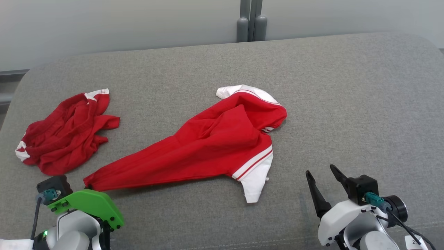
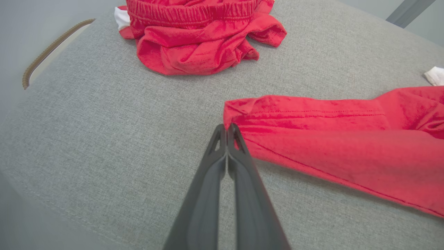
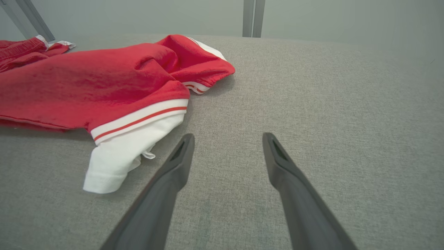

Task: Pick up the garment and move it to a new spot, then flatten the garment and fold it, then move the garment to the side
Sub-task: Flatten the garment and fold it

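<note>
The garment is a red top with white, red-striped sleeves, lying across the middle of the grey cushion and drawn out to a point at its lower left. My left gripper is shut on that red corner of the garment, and in the head view its fingers sit under the green wrist cover. My right gripper stands open over bare cushion, just right of the white sleeve. Nothing lies between the fingers of the right gripper.
A second red piece of clothing with an elastic waistband lies crumpled at the left end of the cushion. A grey post stands behind the cushion's far edge. Bare cushion stretches to the right.
</note>
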Motion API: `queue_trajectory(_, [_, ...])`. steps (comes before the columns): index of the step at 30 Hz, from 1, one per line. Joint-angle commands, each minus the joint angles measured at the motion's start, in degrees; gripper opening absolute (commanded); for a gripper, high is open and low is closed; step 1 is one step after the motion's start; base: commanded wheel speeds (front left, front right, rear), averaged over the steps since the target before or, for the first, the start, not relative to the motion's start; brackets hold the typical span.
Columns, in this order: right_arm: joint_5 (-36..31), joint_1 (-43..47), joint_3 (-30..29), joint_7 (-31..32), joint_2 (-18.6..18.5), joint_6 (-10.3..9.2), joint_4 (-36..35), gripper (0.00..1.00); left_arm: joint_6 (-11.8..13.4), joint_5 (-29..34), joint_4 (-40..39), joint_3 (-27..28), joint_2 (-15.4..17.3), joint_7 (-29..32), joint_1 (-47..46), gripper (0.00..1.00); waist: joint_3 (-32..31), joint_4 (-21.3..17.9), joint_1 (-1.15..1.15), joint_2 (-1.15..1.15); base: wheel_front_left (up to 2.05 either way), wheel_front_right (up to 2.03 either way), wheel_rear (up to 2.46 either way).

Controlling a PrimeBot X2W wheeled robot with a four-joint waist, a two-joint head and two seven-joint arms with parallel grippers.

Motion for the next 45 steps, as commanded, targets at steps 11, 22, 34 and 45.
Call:
queue_trajectory(11, [-2.2,-2.5,4.0,2.7,-0.1,-0.02,2.9,1.0,-0.6,-0.4,3.6,0.6,-0.7,-1.7,-0.7,0.0,0.1,-0.3,0.0,0.0,0.0,0.0,0.0])
queue_trajectory(22, [-5.1,-8.8,10.2,4.0,-0.1,-0.02,11.9,1.0,-2.4,-0.5,7.3,-0.1,-1.9,-2.8,-2.4,0.0,0.8,1.7,0.0,0.0,0.0,0.0,0.0])
queue_trajectory(34, [-2.8,-15.5,16.0,1.3,-0.1,-0.02,22.0,1.0,-5.3,-1.0,10.5,-0.8,-2.7,-4.0,-4.9,0.05,2.6,3.5,0.0,0.0,0.0,0.0,0.0])
queue_trajectory(45, [-0.5,-18.6,18.5,-0.6,-0.1,-0.02,26.9,1.0,-6.5,-1.2,12.8,-0.9,-4.1,-5.8,-6.8,1.0,3.6,4.8,0.0,0.0,0.0,0.0,0.0])
